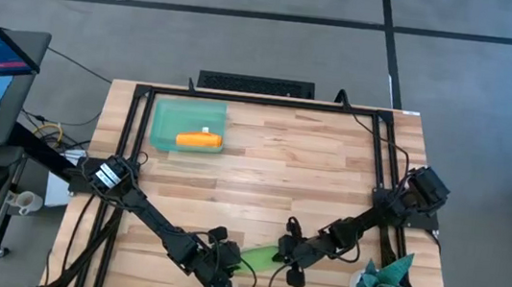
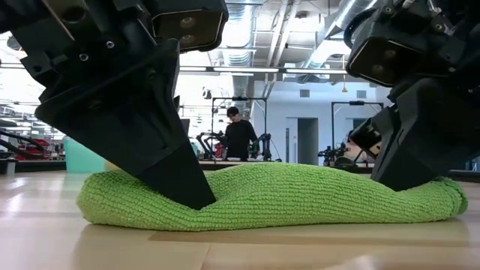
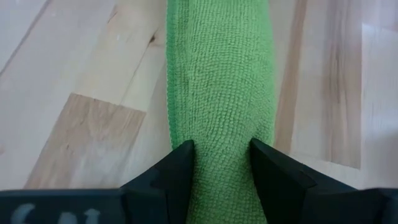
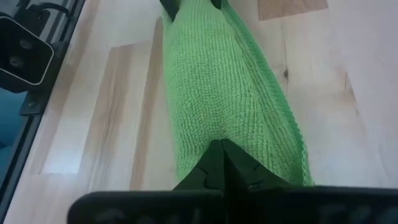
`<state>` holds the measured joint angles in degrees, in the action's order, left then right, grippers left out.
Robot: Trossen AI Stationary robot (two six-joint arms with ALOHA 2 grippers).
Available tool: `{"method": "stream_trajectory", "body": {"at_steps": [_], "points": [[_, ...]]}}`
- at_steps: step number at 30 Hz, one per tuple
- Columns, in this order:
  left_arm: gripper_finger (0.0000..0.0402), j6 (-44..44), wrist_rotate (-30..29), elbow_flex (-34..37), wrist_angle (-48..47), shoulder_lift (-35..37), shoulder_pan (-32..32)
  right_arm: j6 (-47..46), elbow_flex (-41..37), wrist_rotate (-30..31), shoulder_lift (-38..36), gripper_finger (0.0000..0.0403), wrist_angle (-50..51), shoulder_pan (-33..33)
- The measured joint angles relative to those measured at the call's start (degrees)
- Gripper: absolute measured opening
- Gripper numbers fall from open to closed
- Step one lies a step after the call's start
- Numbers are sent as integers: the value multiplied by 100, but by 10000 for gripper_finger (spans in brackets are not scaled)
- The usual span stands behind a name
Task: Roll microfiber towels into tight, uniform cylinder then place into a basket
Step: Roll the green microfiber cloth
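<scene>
- The green towel lies rolled into a cylinder on the table, near the front edge, between my two arms; its long axis runs across the table from my left pincer to my right one, tilted slightly so that the right-hand end sits a little farther from the front edge; from table height it reads as one plump roll, flat on the wood.
- My left pincer straddles the left end of the roll; its fingers stand apart with the cloth filling the gap between them and pressing against both, so I judge it clamped on that end rather than merely hovering.
- My right pincer sits at the other end; its two tips meet in a point on top of the cloth, drawn together; whether they pinch a fold of the towel or only press on it, I cannot tell.
- The basket stands well apart, at the far left part of the table, with the orange towel already lying rolled inside it.
- So the roll must travel away from the front edge and leftward; my left arm is the nearer to the basket; the roll's long axis lies roughly parallel to the orange one's, so I expect little turning.
</scene>
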<state>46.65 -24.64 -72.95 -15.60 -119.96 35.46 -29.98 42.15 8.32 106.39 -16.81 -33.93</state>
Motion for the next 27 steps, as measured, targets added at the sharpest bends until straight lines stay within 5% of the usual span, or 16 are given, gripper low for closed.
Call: {"method": "stream_trajectory", "body": {"at_steps": [16,27], "points": [[148,-1154,-301,-7,-566,16,-392,-412,-3,66,17,13,66,146],[148,-2633,697,-27,-855,196,-915,-585,-16,95,-66,15,161,226]]}}
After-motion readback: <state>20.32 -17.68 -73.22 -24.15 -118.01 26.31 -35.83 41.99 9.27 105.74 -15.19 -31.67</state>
